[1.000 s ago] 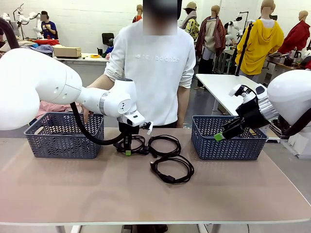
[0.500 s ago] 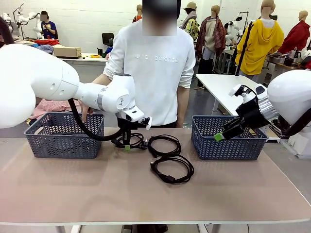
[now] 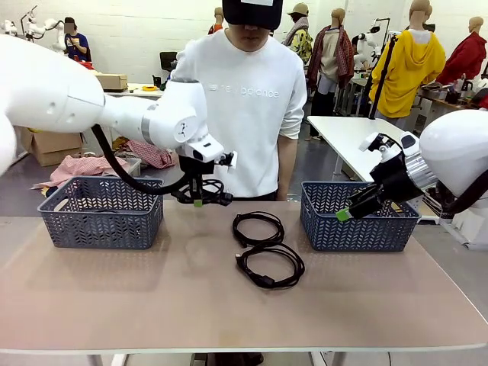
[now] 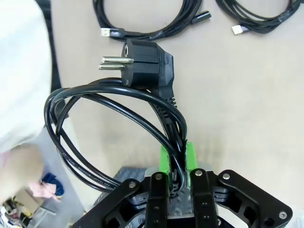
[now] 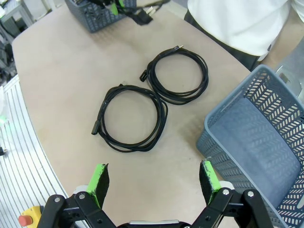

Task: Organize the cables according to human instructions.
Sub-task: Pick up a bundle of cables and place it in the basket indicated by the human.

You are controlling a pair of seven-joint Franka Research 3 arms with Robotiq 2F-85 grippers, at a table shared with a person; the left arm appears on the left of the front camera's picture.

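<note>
Left of centre in the front view, the left gripper (image 3: 197,202) is clamped on a coiled thin black power cord (image 3: 216,197), held above the tan table (image 3: 152,297). Two similar coils (image 3: 267,280) lie mid-table. The right gripper (image 3: 343,214) gapes wide beside the right-hand blue-grey mesh basket (image 3: 358,229).

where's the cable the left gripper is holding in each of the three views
Front view: the held cable hangs from the left gripper, left of centre, in front of the person's waist.
Left wrist view: centre, looping up from the green pads, plug uppermost.
Right wrist view: at the top edge, beside the far basket.
Shared landmark: the two loose coils lying side by side.
</note>
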